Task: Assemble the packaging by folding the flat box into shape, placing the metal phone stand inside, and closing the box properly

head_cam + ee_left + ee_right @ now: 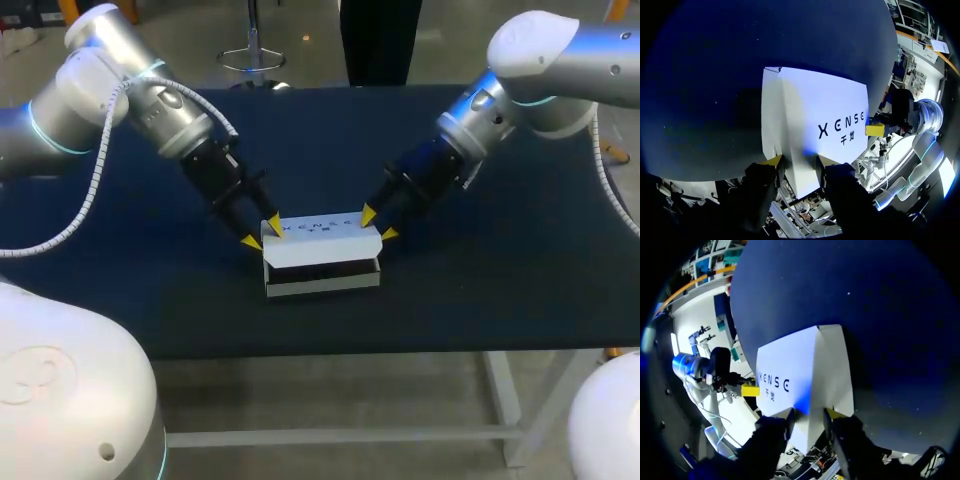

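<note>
Jaws on both our arms clamp the white box (320, 250): our left jaws pinch its left end and our right jaws its right end, with a yellow tip on either side of each end flap. The box rests on the dark desk (500, 290), midway between the side edges and nearer the front edge. A dark gap shows along its front.

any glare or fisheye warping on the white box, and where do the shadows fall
Head view: the box is evenly lit, and only the slot under its lid is dark. Left wrist view: its top glares white with a bluish patch at the near end, a shadow lies on the table beside it, and the table's edge curves. Right wrist view: the same glare, bluish patch and bending.
</note>
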